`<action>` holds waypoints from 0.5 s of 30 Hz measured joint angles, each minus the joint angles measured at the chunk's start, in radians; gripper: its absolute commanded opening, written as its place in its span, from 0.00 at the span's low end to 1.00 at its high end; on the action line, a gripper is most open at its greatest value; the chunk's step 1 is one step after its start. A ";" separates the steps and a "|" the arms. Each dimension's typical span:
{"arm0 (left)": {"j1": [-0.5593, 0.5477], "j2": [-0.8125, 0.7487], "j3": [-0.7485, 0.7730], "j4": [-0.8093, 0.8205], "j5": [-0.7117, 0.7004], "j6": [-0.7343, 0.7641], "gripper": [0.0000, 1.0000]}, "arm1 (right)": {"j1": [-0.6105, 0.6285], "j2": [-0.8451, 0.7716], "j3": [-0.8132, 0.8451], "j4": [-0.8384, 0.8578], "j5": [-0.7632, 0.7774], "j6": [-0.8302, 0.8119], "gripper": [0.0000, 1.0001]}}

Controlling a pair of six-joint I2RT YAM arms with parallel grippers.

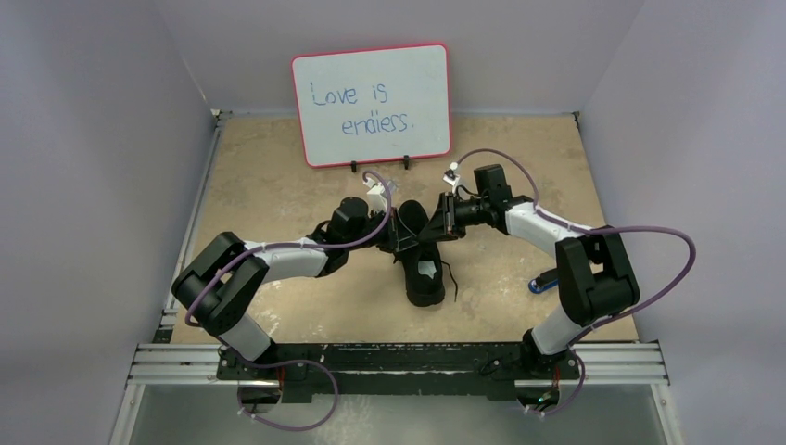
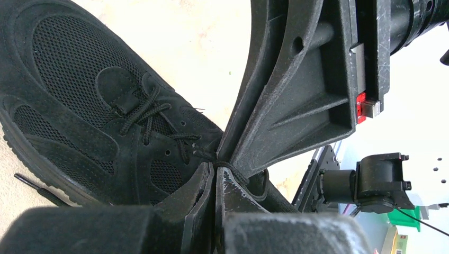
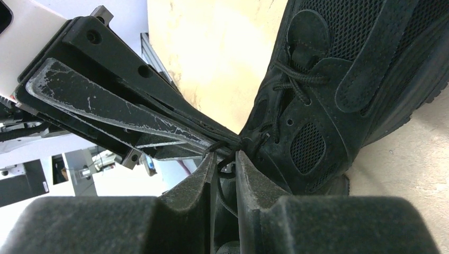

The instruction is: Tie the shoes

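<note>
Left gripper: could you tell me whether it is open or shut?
Shut. The left gripper has its fingers pressed together, pinching a thin black lace of the all-black mesh shoe.

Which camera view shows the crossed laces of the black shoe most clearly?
The left wrist view: the laces lie close and unhidden. The right wrist view shows fewer crossings. The top view shows only a loose end beside the shoe.

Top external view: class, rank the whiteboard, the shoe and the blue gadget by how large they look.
1. Whiteboard
2. Shoe
3. Blue gadget, clearly smallest, though the right arm hides part of it.
</note>
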 measured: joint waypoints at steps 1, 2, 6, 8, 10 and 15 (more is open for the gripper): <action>0.000 0.000 0.000 0.000 0.001 0.000 0.00 | 0.001 -0.002 -0.008 0.008 -0.005 0.010 0.13; 0.000 0.000 0.000 -0.003 0.002 0.000 0.00 | 0.002 -0.003 -0.018 0.023 -0.005 0.019 0.09; 0.004 0.000 0.000 -0.010 0.004 0.000 0.00 | 0.000 -0.008 -0.036 0.049 0.005 0.045 0.00; 0.006 0.000 0.000 -0.011 0.005 0.000 0.00 | 0.000 -0.008 -0.037 0.053 0.008 0.062 0.00; 0.006 0.000 0.000 -0.012 0.006 0.001 0.03 | 0.000 -0.008 -0.037 0.053 0.014 0.074 0.00; 0.006 -0.003 0.019 -0.066 -0.005 0.030 0.30 | 0.008 -0.028 -0.036 0.040 0.061 0.080 0.00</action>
